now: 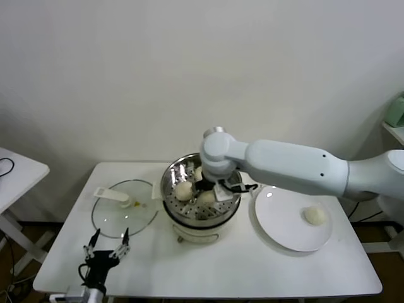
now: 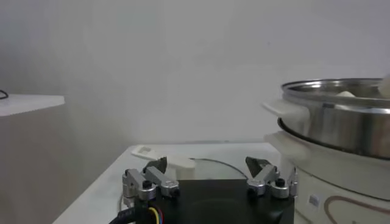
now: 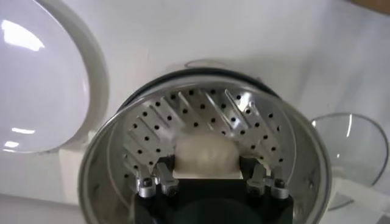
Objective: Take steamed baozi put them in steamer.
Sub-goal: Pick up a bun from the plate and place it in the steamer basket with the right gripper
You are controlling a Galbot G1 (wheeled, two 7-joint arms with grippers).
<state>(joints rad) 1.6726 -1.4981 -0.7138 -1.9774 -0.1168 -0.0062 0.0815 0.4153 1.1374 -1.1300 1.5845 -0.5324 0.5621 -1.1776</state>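
Over the table's middle, in the head view, the right gripper reaches into the shiny steamer beside two buns; one bun waits on the right-hand plate. At the near left, the left gripper idles, jaws spread. In the right wrist view, fingers clasp a smooth, doughy bun above the perforated steel floor, apparently to set it down gently.

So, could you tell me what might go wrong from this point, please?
1. The right gripper is coming down into the steamer with a baozi between its fingers; the soft bun could stick to a finger and lift back out.
2. Two baozi already lie close by, so the gripper might nudge them.
3. The last baozi is on the plate, and space in the steamer looks tight.
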